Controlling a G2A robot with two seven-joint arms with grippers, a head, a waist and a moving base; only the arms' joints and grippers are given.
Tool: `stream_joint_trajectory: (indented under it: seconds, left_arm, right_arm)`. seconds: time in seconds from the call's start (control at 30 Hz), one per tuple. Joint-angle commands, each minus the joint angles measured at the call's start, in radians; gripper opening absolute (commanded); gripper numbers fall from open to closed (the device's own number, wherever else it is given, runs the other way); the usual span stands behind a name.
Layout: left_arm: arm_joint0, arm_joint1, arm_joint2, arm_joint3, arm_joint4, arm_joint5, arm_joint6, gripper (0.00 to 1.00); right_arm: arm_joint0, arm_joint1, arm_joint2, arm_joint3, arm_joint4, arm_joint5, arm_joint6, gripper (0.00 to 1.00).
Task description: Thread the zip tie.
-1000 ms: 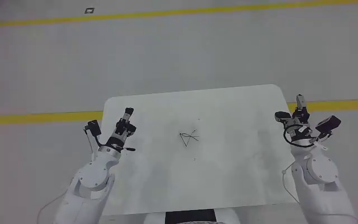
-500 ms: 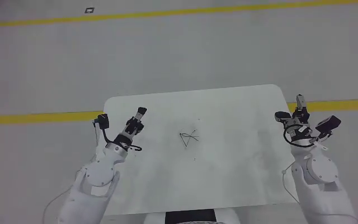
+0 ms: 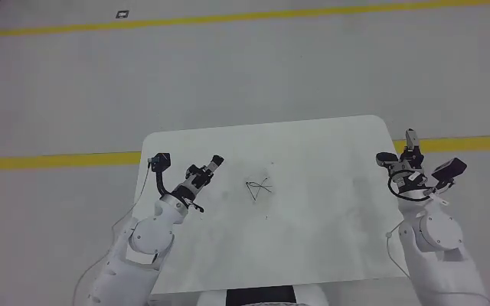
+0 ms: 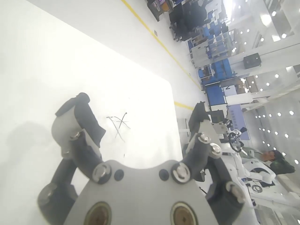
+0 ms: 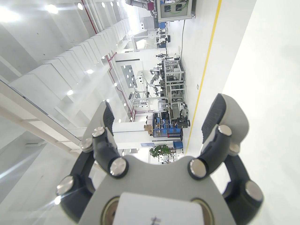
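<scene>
Thin dark crossed zip ties lie straight ahead of the spread, empty left fingers, well apart from the likewise released right fingers.

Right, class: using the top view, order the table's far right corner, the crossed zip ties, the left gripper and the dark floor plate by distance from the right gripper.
From the right gripper:
1. White table's rounded far right corner, beside it.
2. Thin dark crossed zip ties, mid-table.
3. Left gripper, beyond the ties.
4. Small dark square floor plate, far floor.
</scene>
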Motion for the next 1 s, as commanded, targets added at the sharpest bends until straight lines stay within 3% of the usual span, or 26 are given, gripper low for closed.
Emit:
stream_joint_trajectory:
  seconds: [0.0,0.47,0.53,0.6,0.73,0.9,0.93,0.97]
  left_arm:
    - [0.0,0.0,0.0,0.0,0.0,0.0,0.0,1.0]
    - [0.0,0.0,0.0,0.0,0.0,0.0,0.0,1.0]
    - [-0.02,0.002,0.018,-0.029,0.062,-0.022,-0.012,1.0]
    - [-0.046,0.001,0.051,-0.034,0.119,-0.016,-0.029,1.0]
    - [-0.13,-0.001,0.109,-0.024,0.184,-0.001,-0.136,1.0]
    - [-0.269,-0.005,0.212,0.04,0.338,0.009,-0.287,1.0]
    - [-0.297,-0.005,0.235,0.062,0.388,0.008,-0.313,1.0]
    - [-0.325,-0.006,0.255,0.087,0.485,0.015,-0.299,1.0]
  right_arm:
    - [0.0,0.0,0.0,0.0,0.0,0.0,0.0,1.0]
    - [0.0,0.0,0.0,0.0,0.0,0.0,0.0,1.0]
    - [0.0,0.0,0.0,0.0,0.0,0.0,0.0,1.0]
    - [0.0,0.0,0.0,0.0,0.0,0.0,0.0,1.0]
    - [0.0,0.0,0.0,0.0,0.0,0.0,0.0,1.0]
    - [0.0,0.0,0.0,0.0,0.0,0.0,0.0,1.0]
    - [0.0,0.0,0.0,0.0,0.0,0.0,0.0,1.0]
    - [0.0,0.0,0.0,0.0,0.0,0.0,0.0,1.0]
